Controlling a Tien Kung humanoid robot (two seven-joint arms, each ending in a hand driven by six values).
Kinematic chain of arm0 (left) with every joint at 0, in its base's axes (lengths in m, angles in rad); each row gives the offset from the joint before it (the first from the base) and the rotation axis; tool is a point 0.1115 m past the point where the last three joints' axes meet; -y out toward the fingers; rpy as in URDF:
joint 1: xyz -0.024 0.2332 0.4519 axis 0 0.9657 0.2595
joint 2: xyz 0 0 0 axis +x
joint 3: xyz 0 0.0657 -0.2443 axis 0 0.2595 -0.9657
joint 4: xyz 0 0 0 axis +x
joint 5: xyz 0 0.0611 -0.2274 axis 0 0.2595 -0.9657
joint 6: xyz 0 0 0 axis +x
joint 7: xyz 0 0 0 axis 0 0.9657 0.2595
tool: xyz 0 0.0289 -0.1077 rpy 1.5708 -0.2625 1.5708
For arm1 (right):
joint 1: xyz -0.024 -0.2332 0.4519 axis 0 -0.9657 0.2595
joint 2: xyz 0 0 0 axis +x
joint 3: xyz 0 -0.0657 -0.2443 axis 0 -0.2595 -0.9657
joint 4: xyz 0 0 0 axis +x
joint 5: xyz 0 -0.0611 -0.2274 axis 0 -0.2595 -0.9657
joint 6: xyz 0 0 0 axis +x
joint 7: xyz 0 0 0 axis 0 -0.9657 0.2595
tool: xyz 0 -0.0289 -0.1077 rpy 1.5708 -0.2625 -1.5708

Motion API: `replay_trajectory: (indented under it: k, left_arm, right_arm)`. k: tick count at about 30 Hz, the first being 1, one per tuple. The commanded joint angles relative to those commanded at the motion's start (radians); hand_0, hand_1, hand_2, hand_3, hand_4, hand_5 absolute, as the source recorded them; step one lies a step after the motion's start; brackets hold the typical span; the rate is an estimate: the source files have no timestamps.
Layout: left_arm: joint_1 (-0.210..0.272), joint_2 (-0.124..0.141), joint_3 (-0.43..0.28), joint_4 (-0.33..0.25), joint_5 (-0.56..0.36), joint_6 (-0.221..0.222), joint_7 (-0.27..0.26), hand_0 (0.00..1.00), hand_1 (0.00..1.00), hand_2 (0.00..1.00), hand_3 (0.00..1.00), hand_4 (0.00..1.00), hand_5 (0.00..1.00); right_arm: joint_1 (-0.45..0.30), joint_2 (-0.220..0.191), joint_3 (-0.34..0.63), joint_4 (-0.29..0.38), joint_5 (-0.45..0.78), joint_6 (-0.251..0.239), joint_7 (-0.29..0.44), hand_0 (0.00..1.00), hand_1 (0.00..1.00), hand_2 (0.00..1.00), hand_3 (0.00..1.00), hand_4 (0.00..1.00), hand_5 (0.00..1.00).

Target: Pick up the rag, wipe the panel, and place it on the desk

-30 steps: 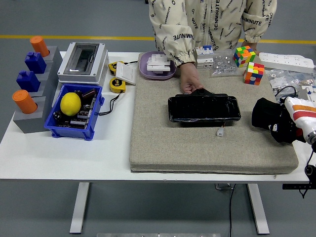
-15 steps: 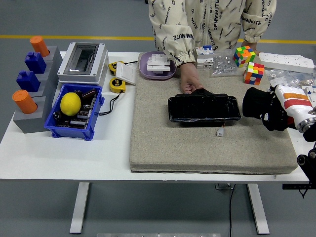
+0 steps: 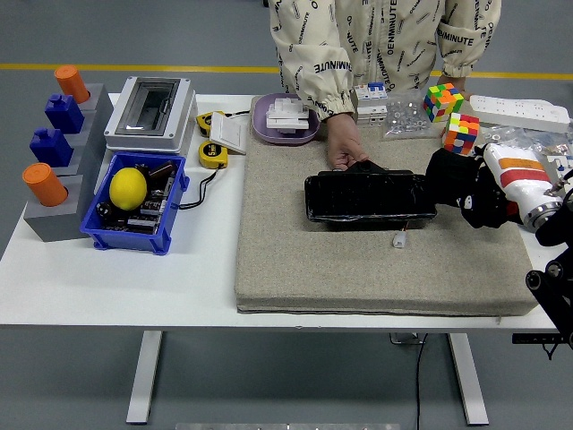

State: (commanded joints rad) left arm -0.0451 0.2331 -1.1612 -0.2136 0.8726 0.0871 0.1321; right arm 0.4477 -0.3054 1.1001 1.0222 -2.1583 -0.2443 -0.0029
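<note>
The black panel (image 3: 370, 197) lies flat on the grey mat (image 3: 358, 260), near the middle of the mat's far half. The right hand (image 3: 470, 188) is just at the right end of the panel, and its fingers are closed around a dark rag (image 3: 445, 177), which touches or almost touches that end. A person's hand (image 3: 345, 152) rests at the far edge of the panel, on its left part. A small white connector (image 3: 399, 239) lies on the mat just in front of the panel.
</note>
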Motion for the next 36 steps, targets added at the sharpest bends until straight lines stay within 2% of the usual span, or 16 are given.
replay_trajectory:
  k: [23, 36]
  left_arm:
    - [-0.005, 0.000, -0.007, 0.002, 0.003, 0.001, 0.000, 0.649, 0.663, 0.695, 0.581, 0.681, 0.449]
    - [-0.006, 0.001, -0.006, 0.001, 0.003, 0.001, 0.000, 0.650, 0.663, 0.696, 0.580, 0.680, 0.449]
  right_arm:
    - [0.039, 0.052, -0.081, -0.008, 0.006, 0.014, -0.004, 0.376, 0.411, 0.472, 0.500, 0.977, 0.179]
    - [0.079, 0.085, -0.166, -0.003, 0.019, 0.015, -0.005, 0.380, 0.410, 0.471, 0.500, 0.978, 0.181]
